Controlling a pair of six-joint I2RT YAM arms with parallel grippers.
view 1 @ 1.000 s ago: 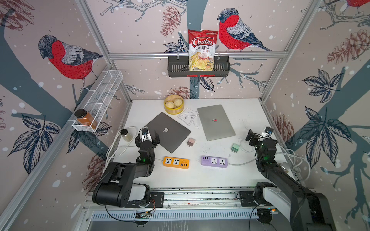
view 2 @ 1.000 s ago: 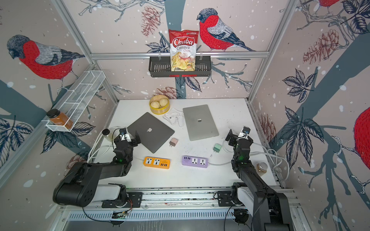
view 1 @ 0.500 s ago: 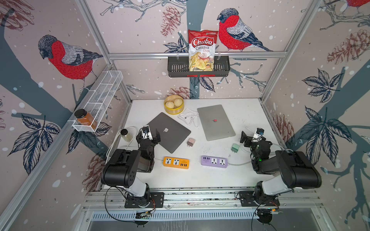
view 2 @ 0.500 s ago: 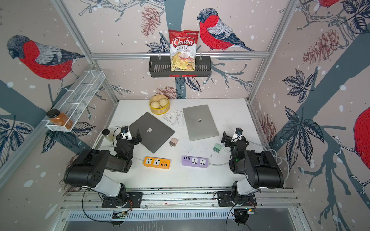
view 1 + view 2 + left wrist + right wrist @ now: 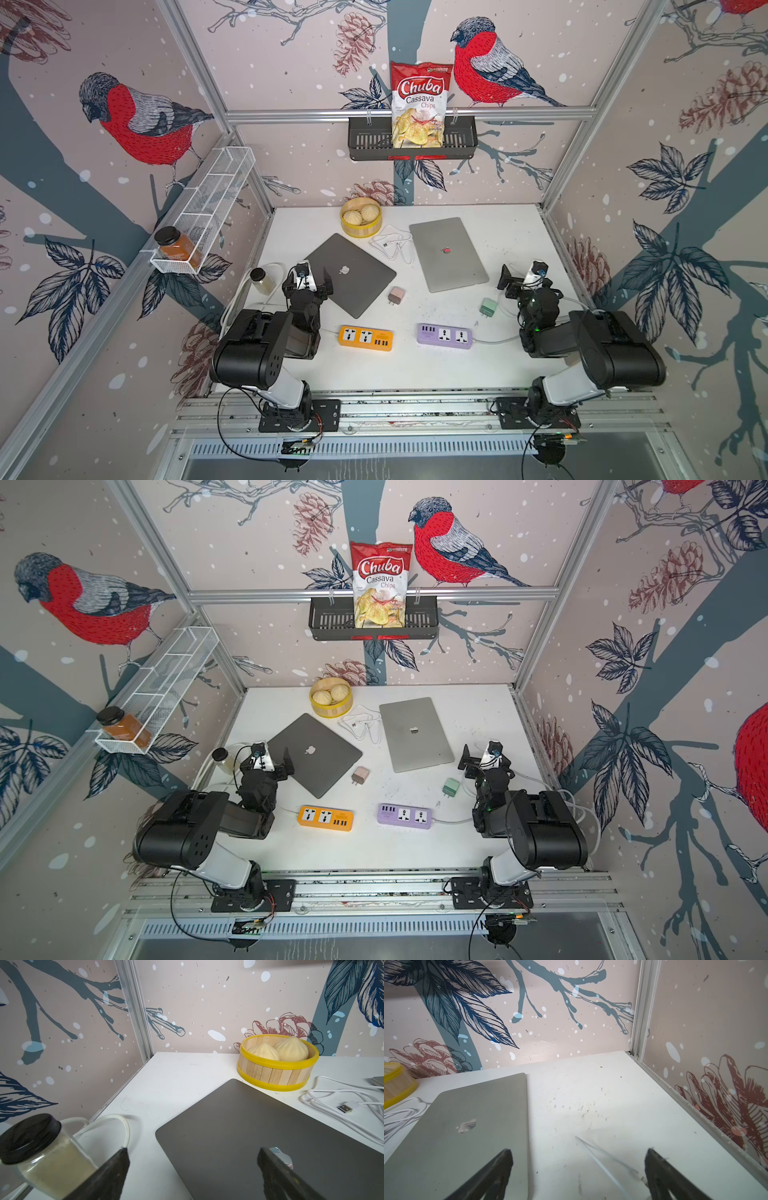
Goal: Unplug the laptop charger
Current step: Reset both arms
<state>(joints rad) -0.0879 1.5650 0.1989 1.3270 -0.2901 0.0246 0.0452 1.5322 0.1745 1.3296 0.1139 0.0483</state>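
Both grippers hung released with nothing between their fingers. The left gripper (image 5: 308, 285) sat low at the left corner of the dark laptop (image 5: 351, 274), with a jar (image 5: 262, 280) just beside it toward the wall. In its wrist view the left gripper (image 5: 193, 1150) showed wide black jaws over that laptop's lid. The right gripper (image 5: 524, 282) hovered beside the near right corner of the silver laptop (image 5: 446, 253). In its wrist view the right gripper (image 5: 579, 1150) stood spread above bare table (image 5: 591, 1088), with a thin cable (image 5: 602, 1157) running between the fingers. Two chargers lay loose on the table, neither seated in a socket. The green charger (image 5: 488, 307) lay near the right gripper, on its inner side and nearer the arm bases, just beyond the purple strip (image 5: 444, 336). The pink charger (image 5: 397, 295) lay between the dark laptop and the orange strip (image 5: 365, 337), well apart from the left gripper, its prongs showing. A coiled white cable (image 5: 392, 245) rested between the laptops, near the steamer basket (image 5: 360, 227).
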